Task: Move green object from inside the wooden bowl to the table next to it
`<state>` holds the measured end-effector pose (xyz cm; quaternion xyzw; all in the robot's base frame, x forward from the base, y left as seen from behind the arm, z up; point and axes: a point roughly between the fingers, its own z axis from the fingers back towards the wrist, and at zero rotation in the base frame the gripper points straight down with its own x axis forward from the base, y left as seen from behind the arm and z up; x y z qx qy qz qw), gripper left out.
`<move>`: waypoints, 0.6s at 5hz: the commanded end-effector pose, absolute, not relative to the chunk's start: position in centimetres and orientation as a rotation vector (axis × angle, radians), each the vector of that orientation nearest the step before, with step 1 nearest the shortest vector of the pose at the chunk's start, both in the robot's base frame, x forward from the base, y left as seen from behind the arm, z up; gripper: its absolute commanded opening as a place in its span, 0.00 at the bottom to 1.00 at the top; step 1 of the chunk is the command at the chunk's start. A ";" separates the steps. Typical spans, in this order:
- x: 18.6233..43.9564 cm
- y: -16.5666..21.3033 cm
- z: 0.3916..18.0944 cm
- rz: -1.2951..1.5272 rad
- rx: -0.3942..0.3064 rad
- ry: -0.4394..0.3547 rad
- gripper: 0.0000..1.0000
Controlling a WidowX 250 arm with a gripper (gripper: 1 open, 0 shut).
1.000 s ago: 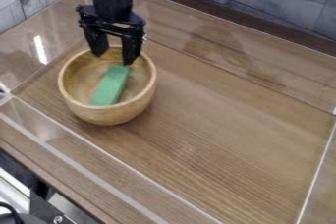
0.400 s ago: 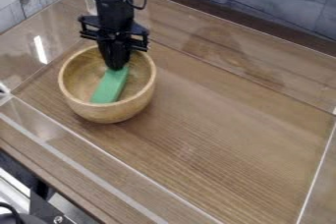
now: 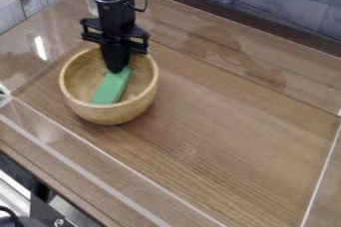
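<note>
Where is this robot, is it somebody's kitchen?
Probably a robot lab rather than a kitchen: the robot arm reaches into a bowl on a wooden table, and there are cables at the edge.

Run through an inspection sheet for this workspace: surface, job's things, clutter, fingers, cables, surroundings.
Surface: brown wood-grain table, glossy, with light reflections on the left.
Job's things: green object lying inside the wooden bowl, slanted, its far end up at the fingers; not yet on the table.
Clutter: nothing seen.
Fingers: the dark fingers reach down into the bowl at the block's far end and are closed; how firm the grip is cannot be told.
Cables: dark cabling at the lower left, beside the table's edge.
Surroundings: clear walls border the table at the far left and the right.
</note>
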<state>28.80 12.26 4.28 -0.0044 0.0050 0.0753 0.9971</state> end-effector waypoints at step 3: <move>30.8 11.3 5.1 0.242 -0.002 -0.002 0.00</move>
